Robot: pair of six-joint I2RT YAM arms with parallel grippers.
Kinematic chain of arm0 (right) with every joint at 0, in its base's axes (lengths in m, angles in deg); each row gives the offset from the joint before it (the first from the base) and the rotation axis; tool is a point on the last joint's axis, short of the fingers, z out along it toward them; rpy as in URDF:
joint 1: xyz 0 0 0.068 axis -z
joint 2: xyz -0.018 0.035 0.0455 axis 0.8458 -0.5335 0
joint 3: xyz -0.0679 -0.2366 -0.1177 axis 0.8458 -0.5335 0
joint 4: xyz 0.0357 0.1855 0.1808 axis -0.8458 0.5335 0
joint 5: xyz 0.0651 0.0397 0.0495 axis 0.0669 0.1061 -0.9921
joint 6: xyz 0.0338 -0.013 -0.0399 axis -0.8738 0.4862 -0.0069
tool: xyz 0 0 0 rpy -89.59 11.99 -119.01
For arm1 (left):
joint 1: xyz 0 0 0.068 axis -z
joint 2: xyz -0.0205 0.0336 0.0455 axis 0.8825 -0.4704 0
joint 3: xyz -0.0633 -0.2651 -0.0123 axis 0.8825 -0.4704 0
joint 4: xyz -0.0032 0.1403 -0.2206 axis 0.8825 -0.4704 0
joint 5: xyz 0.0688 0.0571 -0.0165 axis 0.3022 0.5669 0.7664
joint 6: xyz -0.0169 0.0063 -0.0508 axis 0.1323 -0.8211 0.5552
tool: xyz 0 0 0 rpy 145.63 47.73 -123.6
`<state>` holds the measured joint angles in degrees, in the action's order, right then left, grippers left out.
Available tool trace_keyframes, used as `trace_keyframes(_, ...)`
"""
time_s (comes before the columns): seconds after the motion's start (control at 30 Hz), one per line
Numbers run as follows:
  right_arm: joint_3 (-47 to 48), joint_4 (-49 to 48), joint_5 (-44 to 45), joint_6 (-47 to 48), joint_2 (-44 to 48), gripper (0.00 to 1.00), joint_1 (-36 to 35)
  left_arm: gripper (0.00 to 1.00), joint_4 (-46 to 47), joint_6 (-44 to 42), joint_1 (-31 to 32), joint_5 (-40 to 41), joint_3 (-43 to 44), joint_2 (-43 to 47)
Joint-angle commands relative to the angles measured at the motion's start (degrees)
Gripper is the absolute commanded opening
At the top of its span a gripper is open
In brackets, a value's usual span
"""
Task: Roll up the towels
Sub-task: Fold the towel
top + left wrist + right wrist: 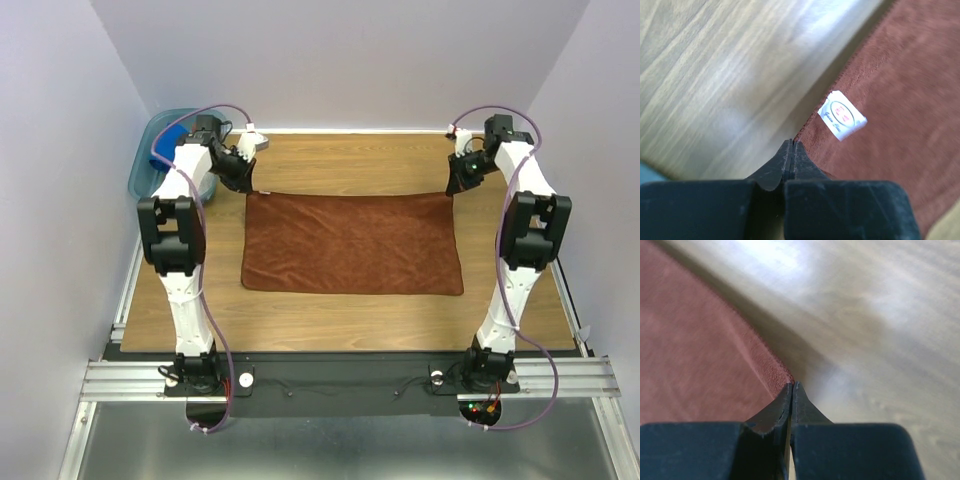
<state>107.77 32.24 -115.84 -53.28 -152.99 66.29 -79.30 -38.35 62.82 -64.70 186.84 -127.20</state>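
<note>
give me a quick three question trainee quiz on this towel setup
1. True or false: the rust-brown towel lies spread flat on the wooden table.
2. Which towel corners do the left gripper and right gripper pinch? A) far corners B) near corners C) none
3. Fill in: a blue ___ sits at the table's far left.

Key: 1 true; 2 A; 3 tub

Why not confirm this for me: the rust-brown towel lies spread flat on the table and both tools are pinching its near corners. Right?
Wrong in one respect: the left tool and right tool pinch the far corners of the rust-brown towel, not the near ones. The top external view shows it. The towel does lie flat on the table.
</note>
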Motion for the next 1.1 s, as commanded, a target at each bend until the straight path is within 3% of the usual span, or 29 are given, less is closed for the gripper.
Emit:
trace_keyframes(0.0,-3.5,2.1,-3.2,4.6,7.6,0.01,-0.1,0.0,-1.8,-5.2,-0.4,-2.5,-4.5,8.8)
trace_keyframes(0.33,-20.2,4.8,-3.0,13.4,20.2,0.01,-0.1,0.0,-1.6,-15.4,-0.4,-0.2,-23.3,22.1)
trace_keyframes(0.63,-32.3,4.3,-0.1,20.4,25.8,0.01,0.7,0.0,0.6,-22.8,-2.7,0.6,-38.9,29.9)
trace_keyframes(1.07,-36.5,7.6,-1.3,28.7,32.5,0.01,0.8,0.0,-6.4,-29.1,-2.8,-1.7,-41.4,36.5)
